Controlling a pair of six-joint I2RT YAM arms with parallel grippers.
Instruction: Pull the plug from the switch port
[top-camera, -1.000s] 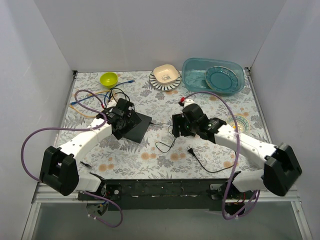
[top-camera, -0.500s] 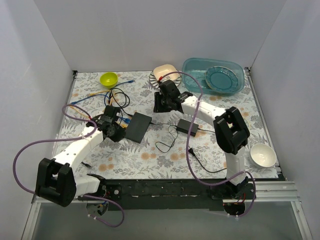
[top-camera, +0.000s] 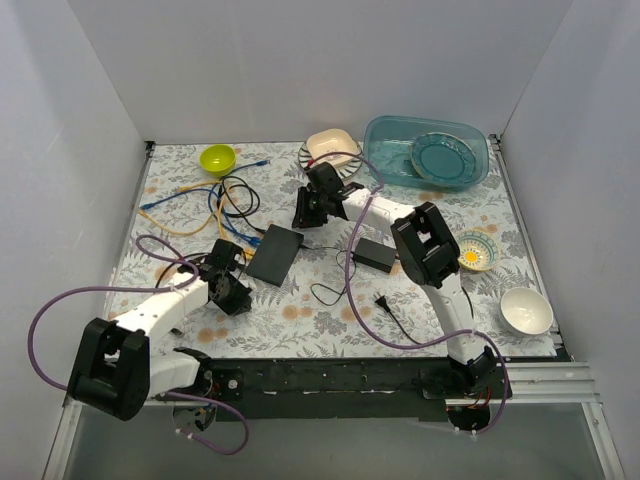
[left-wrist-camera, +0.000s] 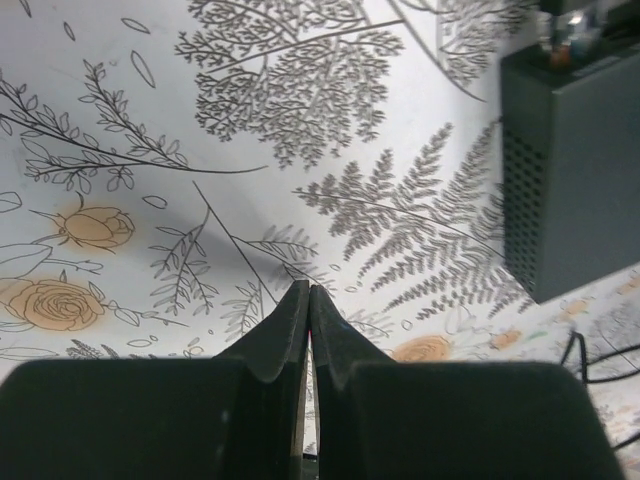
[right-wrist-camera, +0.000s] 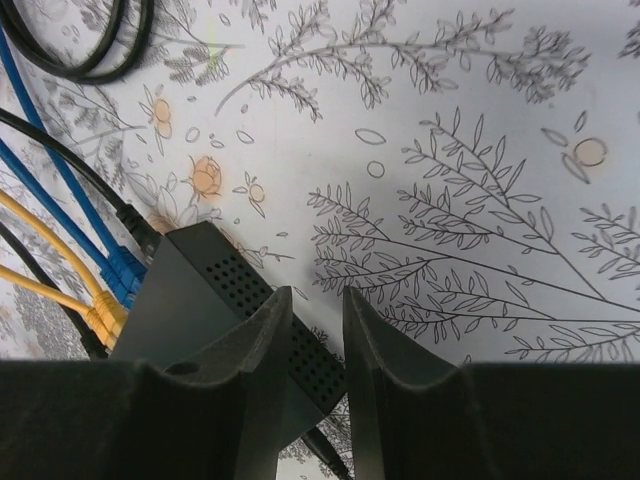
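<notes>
The left tool (left-wrist-camera: 308, 300) is hanging pinched shut and empty near the switch (top-camera: 276, 254) lying on the surface (top-camera: 300, 332), the right tool (right-wrist-camera: 310, 320) is hovering narrow-jawed at its corner, grip impossible to tell, and the blue plugs (right-wrist-camera: 125, 271) are sitting in their ports, leaving the pull undone.

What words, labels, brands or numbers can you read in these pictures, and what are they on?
No readable text anywhere.
The switch shows plain black casing with vent holes, no label visible.
The tablecloth bears only a floral print.
Any marking on the power adapter is too small to tell.
</notes>
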